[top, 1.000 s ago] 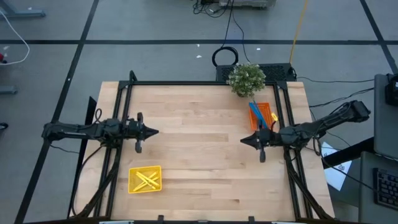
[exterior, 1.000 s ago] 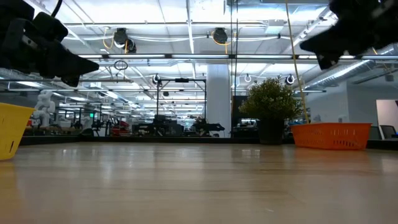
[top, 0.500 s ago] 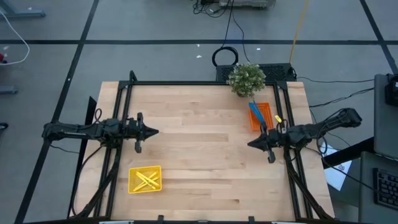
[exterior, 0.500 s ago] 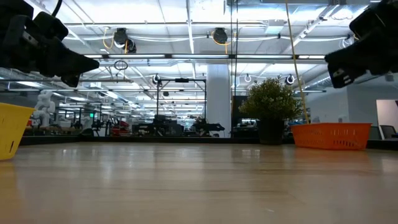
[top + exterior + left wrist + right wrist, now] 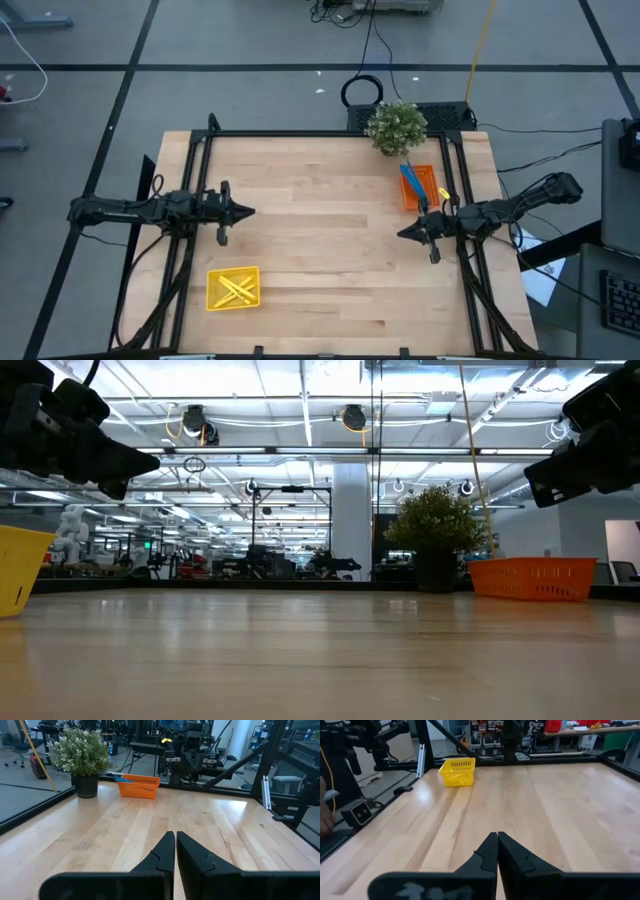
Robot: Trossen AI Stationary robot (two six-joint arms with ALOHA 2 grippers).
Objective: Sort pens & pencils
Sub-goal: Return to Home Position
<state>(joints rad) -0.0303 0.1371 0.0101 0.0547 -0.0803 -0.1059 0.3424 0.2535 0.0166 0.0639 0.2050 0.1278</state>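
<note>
Yellow sticks (image 5: 234,290) lie crossed in the yellow tray (image 5: 213,296) near the table's front left. Blue sticks (image 5: 411,182) lie in the orange tray (image 5: 428,179) at the far right, beside the plant. My left gripper (image 5: 250,211) hovers shut above the table's left half, clear of both trays. My right gripper (image 5: 401,233) hovers shut just in front of the orange tray, holding nothing. Both wrist views show the fingers (image 5: 176,851) (image 5: 498,852) closed with bare wood ahead.
A potted plant (image 5: 396,127) stands at the far edge next to the orange tray. Black frame rails (image 5: 330,134) border the table's far, left and right sides. Bare wood (image 5: 320,230) stretches between the two grippers.
My right arm drew back toward the table's right edge and slightly toward the near edge, away from the centre; most of the move came early, then it settled. My left arm kept still.
</note>
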